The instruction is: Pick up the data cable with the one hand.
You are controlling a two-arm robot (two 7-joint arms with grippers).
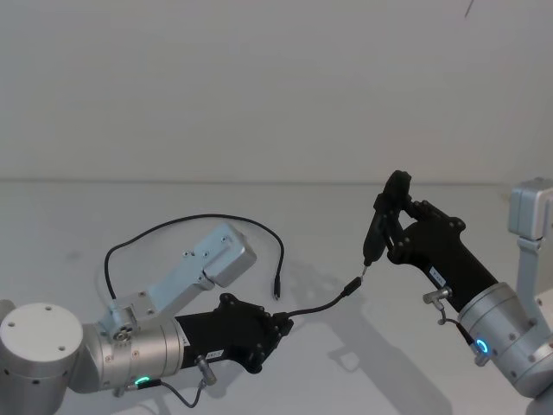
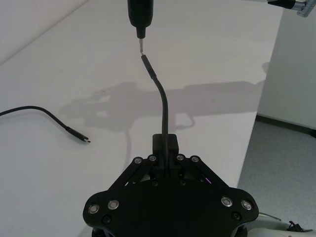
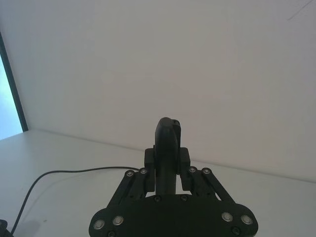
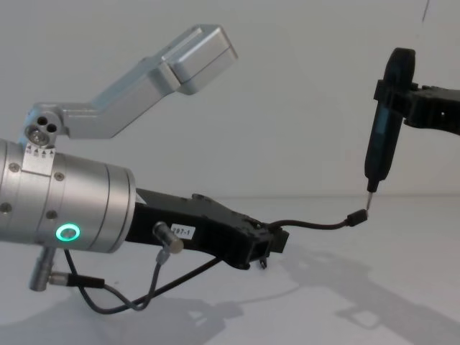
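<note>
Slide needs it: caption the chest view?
Left gripper holds data cable up to the right gripper's pen-shaped tool.

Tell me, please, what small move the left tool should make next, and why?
Probably none: hold still. The left tool is shut on the data cable near one plug, which meets the tip of the pen-shaped tool held by the right tool; the cable's far plug rests on the table.
</note>
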